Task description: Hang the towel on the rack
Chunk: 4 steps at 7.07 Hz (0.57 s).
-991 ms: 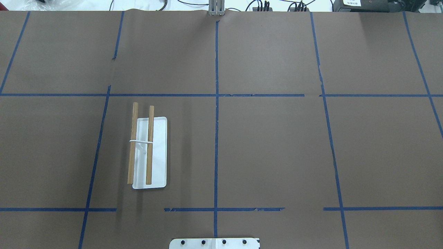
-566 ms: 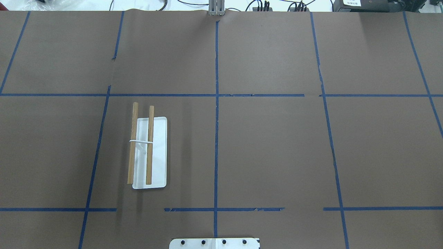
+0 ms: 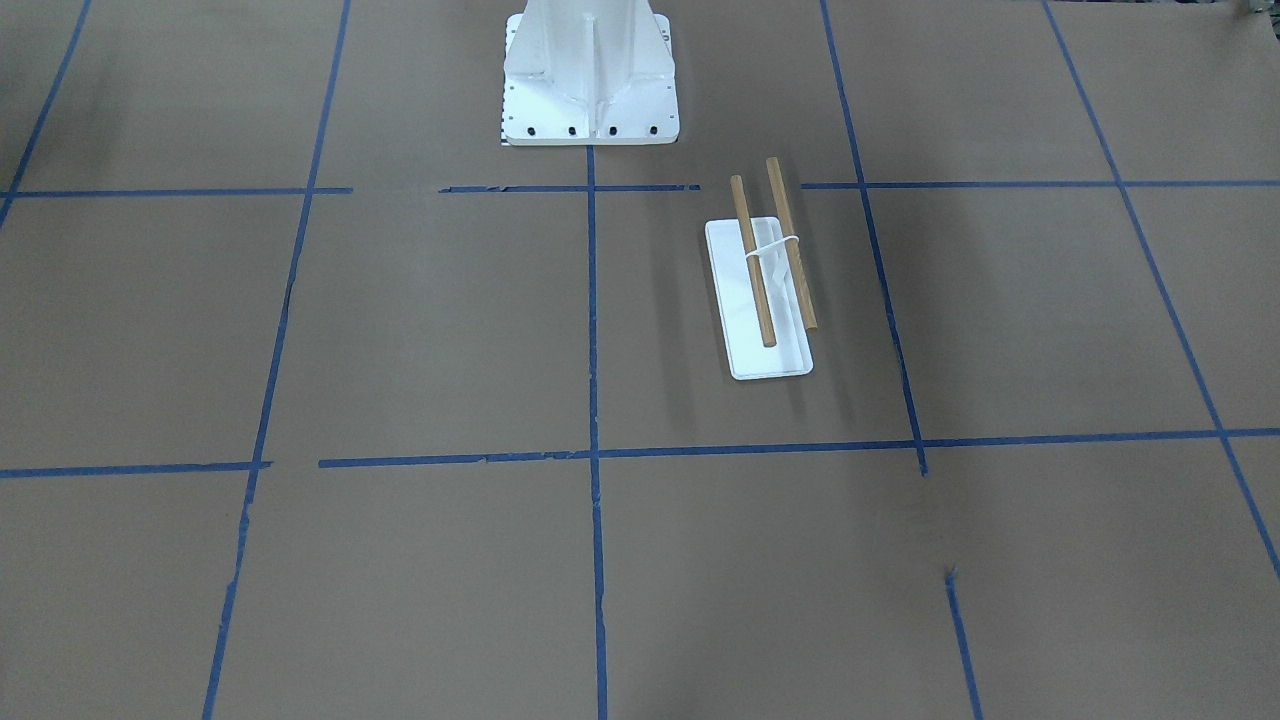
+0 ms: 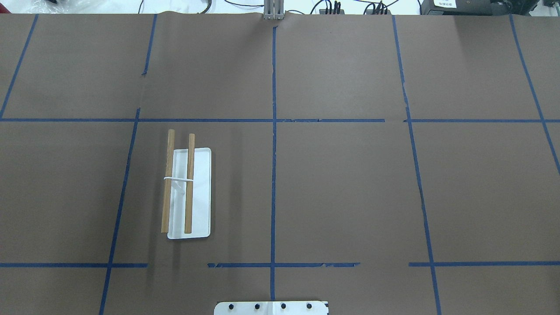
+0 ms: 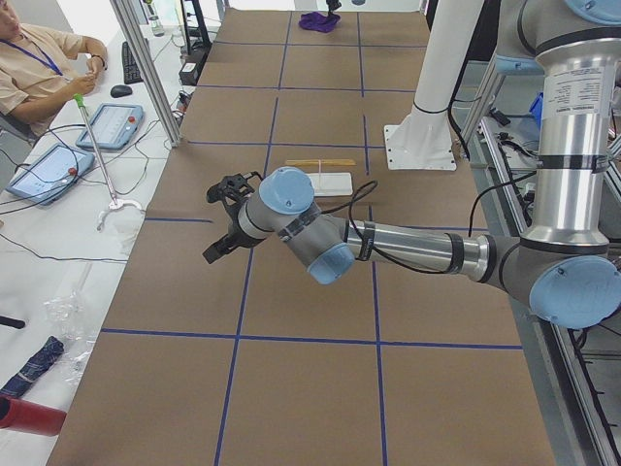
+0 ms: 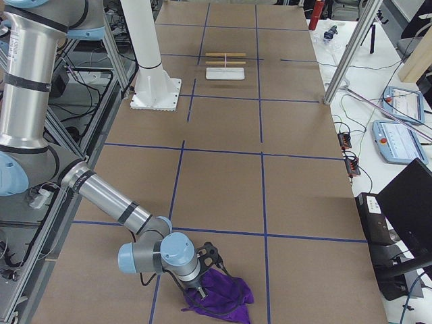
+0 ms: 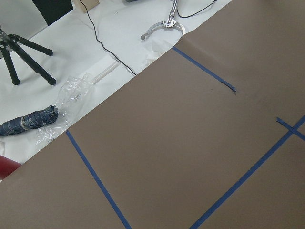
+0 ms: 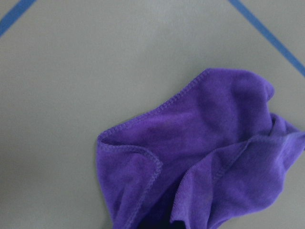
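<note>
The rack (image 4: 188, 192) stands on its white base with two bare wooden rods, left of the table's middle; it also shows in the front view (image 3: 765, 270) and both side views (image 5: 325, 177) (image 6: 225, 67). The purple towel (image 6: 219, 298) lies crumpled on the table at the robot's far right end, filling the right wrist view (image 8: 205, 157). My right gripper (image 6: 204, 285) is down at the towel; I cannot tell whether it is open or shut. My left gripper (image 5: 219, 218) hovers over the table's left end, far from the rack; it is open.
The white ribbed pedestal (image 3: 590, 70) stands at the robot's edge of the table, near the rack. An operator (image 5: 39, 58) sits beyond the far edge with tablets (image 5: 109, 124). Metal frame posts (image 6: 351, 47) stand along the far edge.
</note>
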### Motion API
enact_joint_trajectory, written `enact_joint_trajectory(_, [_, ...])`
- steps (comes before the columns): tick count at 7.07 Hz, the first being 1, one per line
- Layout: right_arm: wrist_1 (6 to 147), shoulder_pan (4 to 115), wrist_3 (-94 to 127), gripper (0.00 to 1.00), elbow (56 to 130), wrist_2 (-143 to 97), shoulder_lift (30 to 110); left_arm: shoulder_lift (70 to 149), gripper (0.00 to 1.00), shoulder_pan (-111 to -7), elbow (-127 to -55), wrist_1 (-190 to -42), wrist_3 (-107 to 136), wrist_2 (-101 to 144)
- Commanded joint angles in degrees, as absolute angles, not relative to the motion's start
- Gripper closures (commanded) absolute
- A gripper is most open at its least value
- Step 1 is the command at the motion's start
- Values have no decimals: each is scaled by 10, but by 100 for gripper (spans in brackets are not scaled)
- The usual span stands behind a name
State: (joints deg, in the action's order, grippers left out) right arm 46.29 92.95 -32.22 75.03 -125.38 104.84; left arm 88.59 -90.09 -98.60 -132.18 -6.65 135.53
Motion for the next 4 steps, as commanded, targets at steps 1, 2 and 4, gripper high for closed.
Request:
enact_joint_trajectory(1, [467, 914, -316, 100, 839, -1263, 1027, 888, 0, -901, -993, -1323, -43, 1355])
enact_joint_trajectory(2, [467, 912, -275, 100, 882, -1311, 1020, 895, 0, -901, -996, -1324, -40, 1356])
enact_joint_trajectory(4, [472, 876, -196, 100, 966, -1327, 1008, 910, 0, -868, -991, -1318, -33, 1353])
